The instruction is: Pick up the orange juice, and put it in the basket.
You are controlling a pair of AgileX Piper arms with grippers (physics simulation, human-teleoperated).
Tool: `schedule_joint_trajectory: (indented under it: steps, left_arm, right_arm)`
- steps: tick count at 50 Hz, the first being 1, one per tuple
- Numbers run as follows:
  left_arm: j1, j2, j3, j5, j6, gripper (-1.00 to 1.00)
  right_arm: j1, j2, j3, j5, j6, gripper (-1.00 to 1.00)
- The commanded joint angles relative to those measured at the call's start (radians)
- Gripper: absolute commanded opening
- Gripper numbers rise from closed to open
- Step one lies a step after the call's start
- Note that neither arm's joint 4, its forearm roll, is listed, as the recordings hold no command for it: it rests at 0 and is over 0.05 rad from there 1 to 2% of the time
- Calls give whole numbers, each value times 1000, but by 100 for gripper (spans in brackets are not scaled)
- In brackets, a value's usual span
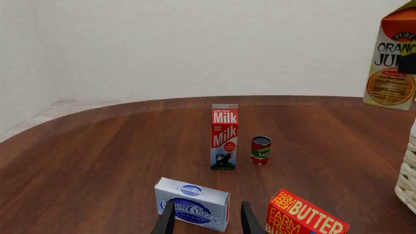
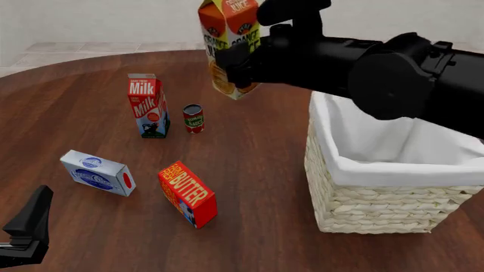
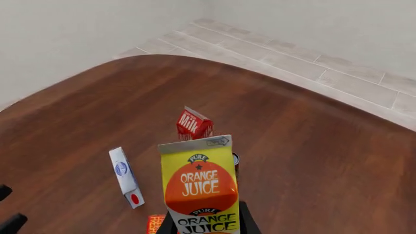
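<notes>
Nearest the camera in the front view, the left pincer (image 2: 26,229) sits low over the near left edge of the round wooden bench (image 2: 250,187); the left wrist view shows its two dark fingers (image 1: 166,219) standing apart with nothing between them. Just beyond them lies a white-and-blue cream cheese box (image 2: 97,173) on its side, and to its right a red-orange "BUTTER" box (image 2: 187,194) rests tilted on the bench, near the cream cheese but not touching it. On the right side stands the basket (image 2: 378,209), a large pale wicker square with a white cloth liner (image 2: 393,141) folded over its rim. Farther back, left of centre, the red-and-white Milk carton (image 2: 147,105) stands upright, with a small red-and-green can (image 2: 194,118) upright just beside it on its right. Highest, the orange juice (image 2: 230,45) hangs in the air, tilted, above the bench to the left of the basket and outside its rim. The right pincer (image 2: 240,67) is clamped on the carton's lower part; the right wrist view shows a dark finger (image 3: 246,219) at each side of the carton. The black right arm (image 2: 393,73) stretches in from the right, crossing above the basket.
</notes>
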Motion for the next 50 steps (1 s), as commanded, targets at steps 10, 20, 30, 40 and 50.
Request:
schedule_joint_trajectory:
  steps: [10, 20, 30, 40, 50]
  left_arm:
    - [0, 0, 0, 0, 0, 100]
    - [0, 0, 0, 0, 0, 100]
    - [0, 0, 0, 0, 0, 100]
    - [0, 0, 0, 0, 0, 100]
    - [0, 0, 0, 0, 0, 100]
  right_arm:
    - [-102, -193, 121, 60, 10, -100]
    - [-148, -259, 160, 90, 11, -100]
    - [-224, -359, 237, 109, 13, -100]
    - [-283, -437, 270, 152, 1, -100]
    - [-340, -512, 290, 206, -12, -100]
